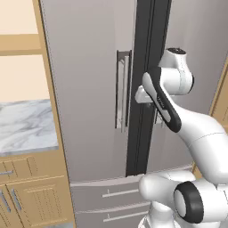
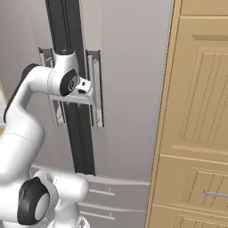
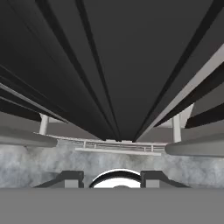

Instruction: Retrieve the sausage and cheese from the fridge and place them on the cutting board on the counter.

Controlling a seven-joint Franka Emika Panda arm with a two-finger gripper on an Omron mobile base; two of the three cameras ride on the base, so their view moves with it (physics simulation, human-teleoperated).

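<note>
Two closed fridge [image 1: 89, 89] doors fill the scene, the tool [image 2: 89, 91] in front of their dark centre seam between the vertical bar handles [image 1: 122, 91], its grip unreadable, with marble tabletop [image 1: 24, 124] at nine o'clock in the left base view.

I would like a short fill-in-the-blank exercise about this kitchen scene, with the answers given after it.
1. The fridge has two upper doors, and both are ____.
2. Below the doors, the fridge has ____ drawers.
3. The counter beside the fridge has a ____ top.
4. The gripper is level with the fridge's bar ____.

Missing words: closed; two; marble; handles
</note>
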